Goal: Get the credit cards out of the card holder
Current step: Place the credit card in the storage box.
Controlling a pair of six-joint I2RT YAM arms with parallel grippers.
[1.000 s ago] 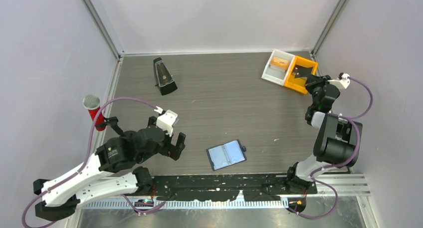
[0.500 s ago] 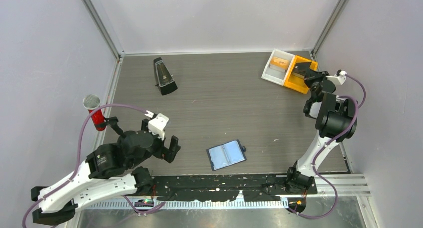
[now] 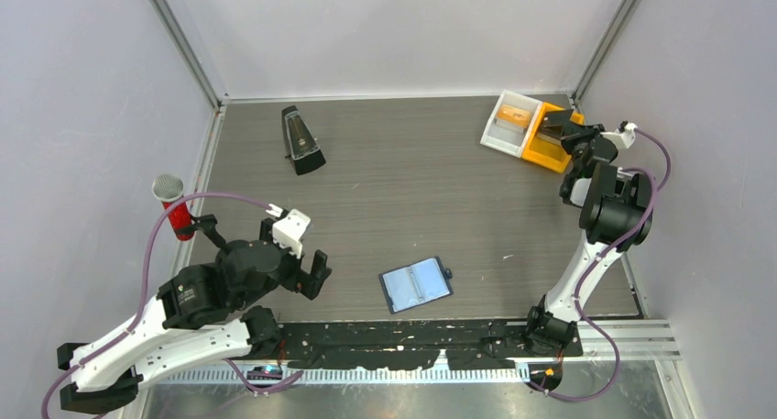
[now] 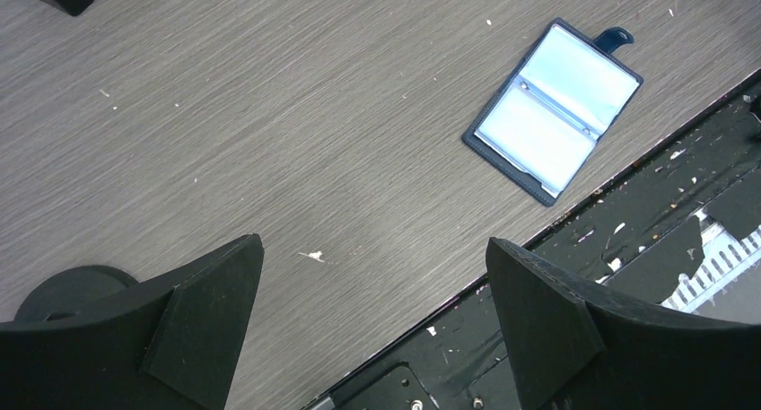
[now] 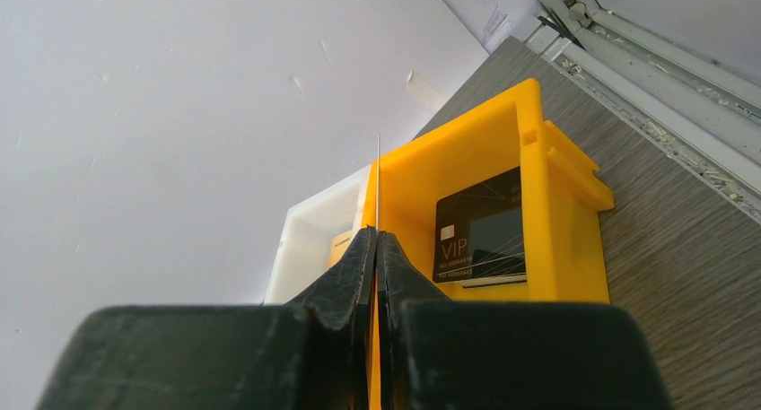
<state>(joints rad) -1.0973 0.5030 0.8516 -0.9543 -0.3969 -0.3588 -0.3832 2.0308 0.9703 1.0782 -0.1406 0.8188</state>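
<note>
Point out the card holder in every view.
Top external: card holder lies open, bottom centre, by the black edge strip.
Left wrist: upper right, open, same strip at its lower right.
Right wrist: not in it.
Shared landmark: grey wood-grain table.

The grey wood-grain table (image 3: 412, 190) carries an open card holder (image 3: 416, 284) near its front edge, a black metronome (image 3: 300, 140) far left, and a white tray (image 3: 493, 137) touching a yellow tray (image 3: 548, 160) far right.

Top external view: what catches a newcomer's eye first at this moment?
The dark navy bifold card holder lies open and flat near the front edge of the grey wood-grain table. At the far right corner, the right gripper pinches a thin card edge-on over a yellow plastic tray holding a black VIP card.
</note>
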